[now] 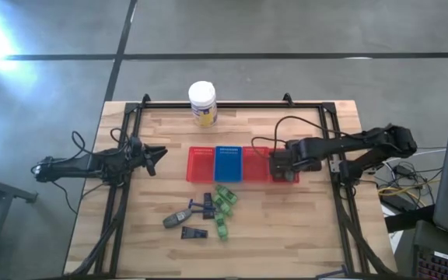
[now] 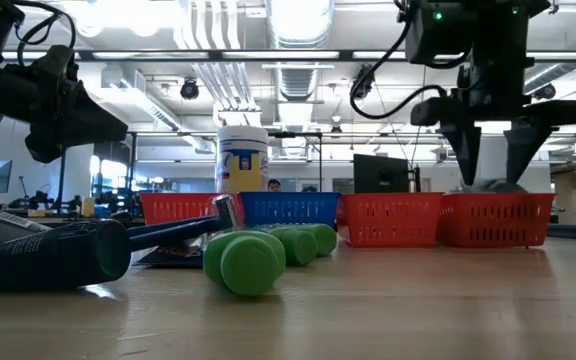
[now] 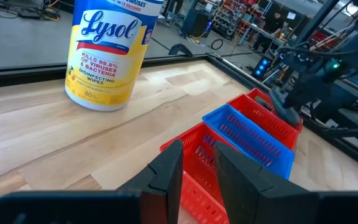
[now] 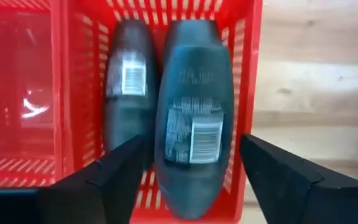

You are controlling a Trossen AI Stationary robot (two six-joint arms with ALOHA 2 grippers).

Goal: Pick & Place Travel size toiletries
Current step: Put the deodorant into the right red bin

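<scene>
So right gripper [image 4: 188, 165] hangs spread open over the far-right red tray [image 4: 244, 74], two grey bottles [image 4: 191, 124] lying inside. Left gripper [image 1: 155, 158] waits nearly closed, left of the trays.

Right arm reaches in from the right edge of the table, forearm level, wrist bent so the right gripper [image 2: 495, 150] points straight down; its two dark fingers [image 4: 114, 171] are spread wide apart. Left arm reaches in from the left side, well above the table; left gripper [image 1: 155, 158] fingers [image 3: 166, 171] nearly together, narrow gap.
</scene>
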